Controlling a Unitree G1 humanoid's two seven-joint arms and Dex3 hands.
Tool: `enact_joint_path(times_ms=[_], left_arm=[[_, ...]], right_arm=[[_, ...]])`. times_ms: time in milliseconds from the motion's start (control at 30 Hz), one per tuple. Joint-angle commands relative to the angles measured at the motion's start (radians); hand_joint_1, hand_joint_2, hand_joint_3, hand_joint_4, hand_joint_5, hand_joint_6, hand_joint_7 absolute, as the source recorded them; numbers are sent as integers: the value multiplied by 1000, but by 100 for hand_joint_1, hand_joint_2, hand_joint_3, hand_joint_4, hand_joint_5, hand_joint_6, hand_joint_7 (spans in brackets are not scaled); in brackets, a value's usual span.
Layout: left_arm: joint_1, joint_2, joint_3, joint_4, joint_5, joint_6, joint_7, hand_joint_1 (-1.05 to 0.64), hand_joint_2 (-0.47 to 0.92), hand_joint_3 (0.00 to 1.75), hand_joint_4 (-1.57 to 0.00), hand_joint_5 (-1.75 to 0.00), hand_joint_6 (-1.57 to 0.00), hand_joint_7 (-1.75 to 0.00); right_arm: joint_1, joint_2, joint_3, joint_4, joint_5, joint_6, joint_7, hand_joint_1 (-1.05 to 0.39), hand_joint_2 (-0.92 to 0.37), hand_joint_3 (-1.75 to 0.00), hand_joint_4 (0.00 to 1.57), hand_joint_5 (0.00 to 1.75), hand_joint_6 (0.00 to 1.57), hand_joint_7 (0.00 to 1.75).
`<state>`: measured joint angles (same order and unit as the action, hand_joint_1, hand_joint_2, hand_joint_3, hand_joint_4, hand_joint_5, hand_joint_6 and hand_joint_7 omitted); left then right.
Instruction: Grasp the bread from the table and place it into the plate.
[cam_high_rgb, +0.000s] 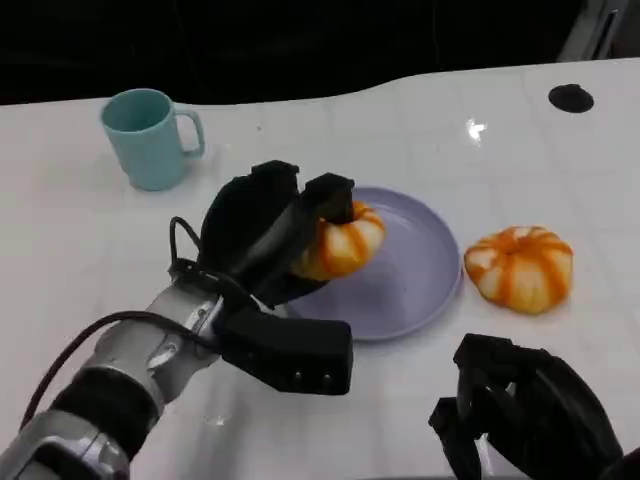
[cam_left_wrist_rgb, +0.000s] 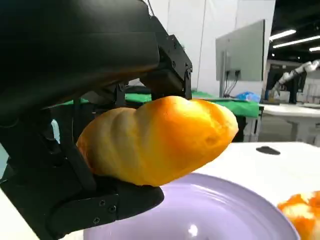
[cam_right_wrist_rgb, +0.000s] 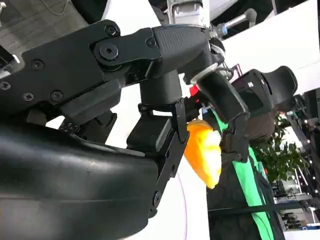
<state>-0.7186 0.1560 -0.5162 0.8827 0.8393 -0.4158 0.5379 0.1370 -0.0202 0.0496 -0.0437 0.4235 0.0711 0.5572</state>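
My left hand (cam_high_rgb: 262, 238) grips an orange-and-cream striped bread (cam_high_rgb: 340, 240) just above the left part of the lilac plate (cam_high_rgb: 420, 285). In the left wrist view the bread (cam_left_wrist_rgb: 160, 140) sits between the black fingers (cam_left_wrist_rgb: 167, 65), slightly clear of the plate (cam_left_wrist_rgb: 215, 215) beneath it. A second striped bread (cam_high_rgb: 520, 268) lies on the table right of the plate, also seen as an orange bread (cam_left_wrist_rgb: 305, 215) in the left wrist view. My right hand (cam_high_rgb: 530, 415) hovers near the table's front edge, holding nothing, fingers apart (cam_right_wrist_rgb: 165, 100). An orange bread (cam_right_wrist_rgb: 202, 152) shows beyond them.
A teal mug (cam_high_rgb: 150, 135) stands at the back left of the white table (cam_high_rgb: 80, 250). A small black round disc (cam_high_rgb: 570, 97) lies at the back right. Black cables (cam_high_rgb: 90, 340) loop along my left forearm.
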Motion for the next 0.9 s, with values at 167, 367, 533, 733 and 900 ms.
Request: enact_joint_path(times_ms=[167, 367, 533, 733, 900], left_arm=[[-59, -2, -1, 64, -110, -11, -298, -30, 87, 37, -66, -90, -70, -38], [-60, 15, -15, 19, -98, 23, -414, -61, 92, 29, -22, -43, -31, -1], [-43, 37, -15, -50, -108, 69, -536, -98, 92, 54, -1, -3, -4, 0], [2, 69, 11, -145, -154, 68, -603, -105, 92, 63, 0, 0, -2, 0], [73, 108, 63, -264, -254, 44, -678, -102, 92, 60, -1, 0, -5, -1]], right_arm=[[1, -9, -9, -7, 4, -4, -1, -97, -92, -31, 121, 162, 105, 148], [2, -10, -8, -9, 4, -2, -1, -96, -92, -32, 121, 162, 105, 148], [5, -7, -6, -14, 5, -5, 0, -96, -92, -31, 121, 163, 104, 148], [4, -5, -6, -13, 4, -8, 1, -96, -92, -32, 122, 163, 105, 149], [5, -5, -6, -17, 7, 0, -1, -96, -92, -31, 122, 162, 105, 148]])
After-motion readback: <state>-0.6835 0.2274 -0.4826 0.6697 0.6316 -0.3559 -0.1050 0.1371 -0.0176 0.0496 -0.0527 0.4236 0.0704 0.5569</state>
